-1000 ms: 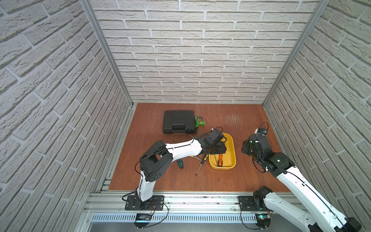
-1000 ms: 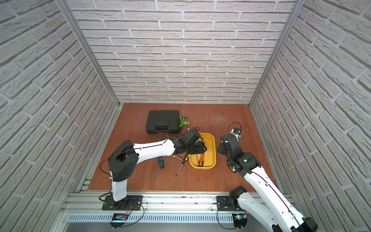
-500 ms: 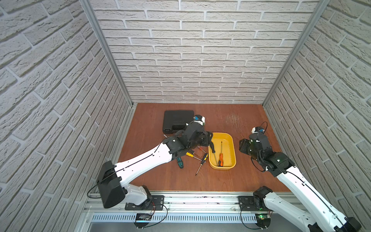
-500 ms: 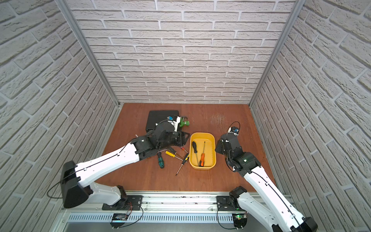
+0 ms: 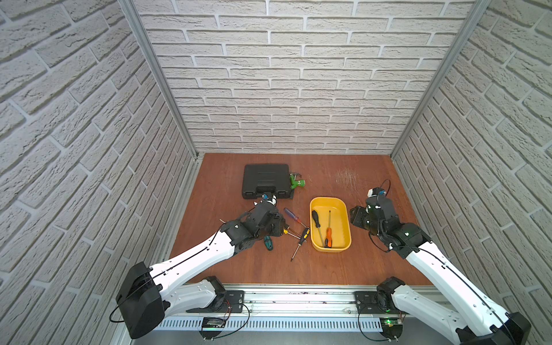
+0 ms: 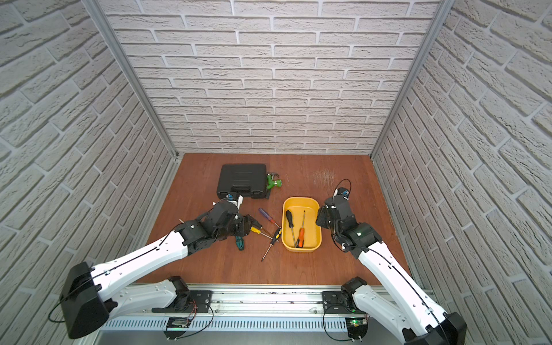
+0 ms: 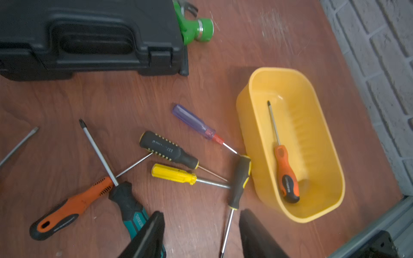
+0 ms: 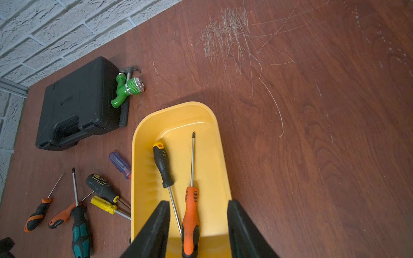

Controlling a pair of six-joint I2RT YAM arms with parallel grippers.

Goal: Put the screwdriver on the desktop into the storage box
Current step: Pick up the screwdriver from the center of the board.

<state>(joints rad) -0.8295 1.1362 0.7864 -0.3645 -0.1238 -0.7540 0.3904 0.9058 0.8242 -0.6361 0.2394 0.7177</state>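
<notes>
The left pincer (image 7: pixel 201 214) has its jaws parted and grips nothing. Its matte black, wedge-shaped fingers (image 7: pixel 152 232) hang above the counter (image 7: pixel 111 100), and the thin steel shaft of a slim black-and-yellow screwdriver (image 7: pixel 241 178) lies on the wood below the gap. The right pincer (image 8: pixel 198 203) is likewise spread and empty, just beside the storage box (image 8: pixel 138 156).

The storage box is a glossy yellow plastic tub with rounded corners and a ribbed inner wall. It holds an orange rubber-grip screwdriver (image 8: pixel 190 214) and a black one with a yellow cap (image 8: pixel 164 165).

The remaining screwdrivers lie loose on the reddish wood-grain counter beside the box, some crossing:
- a translucent purple one (image 7: pixel 193 121)
- a smooth yellow one (image 7: pixel 174 174)
- a black one with yellow ticks (image 7: pixel 167 149)
- an orange-and-black one (image 7: pixel 71 205)
- a teal-and-black one (image 7: pixel 129 205)

Farther off sits a moulded black tool case (image 7: pixel 89 38) with a green nozzle (image 7: pixel 196 29) at its side.
</notes>
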